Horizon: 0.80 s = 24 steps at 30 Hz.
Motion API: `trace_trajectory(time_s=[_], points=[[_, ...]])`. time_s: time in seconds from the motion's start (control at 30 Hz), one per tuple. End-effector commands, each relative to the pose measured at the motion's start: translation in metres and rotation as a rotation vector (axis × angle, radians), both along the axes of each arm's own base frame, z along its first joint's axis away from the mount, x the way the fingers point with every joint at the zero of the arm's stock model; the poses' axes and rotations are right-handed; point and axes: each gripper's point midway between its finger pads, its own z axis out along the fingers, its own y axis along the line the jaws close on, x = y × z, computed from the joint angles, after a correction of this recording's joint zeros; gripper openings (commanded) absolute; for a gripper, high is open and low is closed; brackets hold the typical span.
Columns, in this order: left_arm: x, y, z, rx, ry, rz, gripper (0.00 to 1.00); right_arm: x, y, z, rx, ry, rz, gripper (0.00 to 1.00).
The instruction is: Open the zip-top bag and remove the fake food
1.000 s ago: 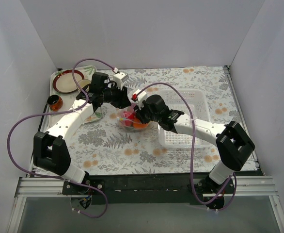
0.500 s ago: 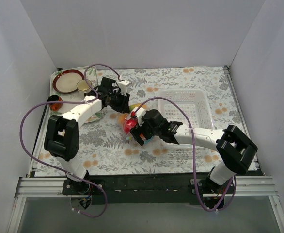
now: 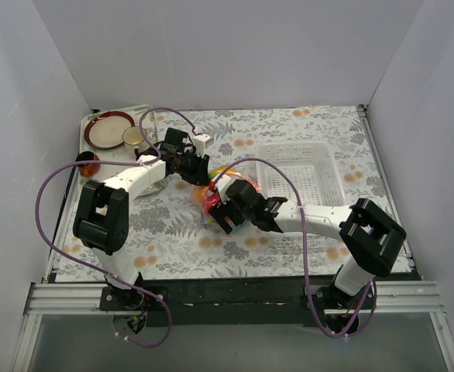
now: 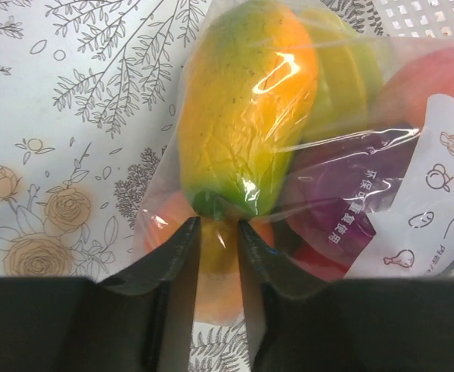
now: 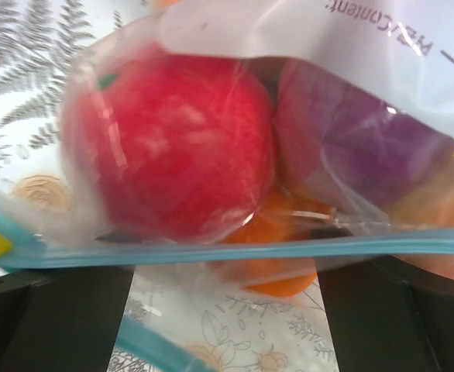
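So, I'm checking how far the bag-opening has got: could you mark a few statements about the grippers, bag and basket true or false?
1. The fake food sits inside the zip-top bag. True.
2. The right gripper is clamped shut on the blue zip strip. False: its jaws stand wide open, with the strip running across between them.
3. The left gripper pinches the bag's plastic. True.
4. The bag lies inside the white basket. False: it lies on the table, outside the basket.
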Motion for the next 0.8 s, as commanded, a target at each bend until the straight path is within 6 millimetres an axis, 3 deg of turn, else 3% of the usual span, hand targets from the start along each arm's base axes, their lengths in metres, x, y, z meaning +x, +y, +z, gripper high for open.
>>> trace_trajectory(time_s=[0.0, 0.2, 0.4, 0.63, 0.77], points=[[-0.033, -0.011, -0.013, -0.027, 0.104, -0.075, 0.19, 0.003, -0.023, -0.029, -0.158, 0.014, -0.12, 0.99], [-0.047, -0.005, -0.023, 0.0, 0.164, -0.101, 0.0, 0.004, -0.024, -0.04, -0.218, -0.011, -0.173, 0.98], [-0.055, 0.005, -0.013, 0.052, 0.139, -0.137, 0.0, 0.005, -0.014, -0.031, -0.153, -0.028, -0.155, 0.95], [-0.063, 0.026, -0.018, 0.157, 0.134, -0.138, 0.0, 0.001, -0.007, -0.003, -0.028, -0.069, -0.122, 0.37], [-0.063, 0.048, -0.022, 0.237, 0.111, -0.13, 0.0, -0.009, -0.012, 0.008, 0.02, -0.062, -0.099, 0.34]])
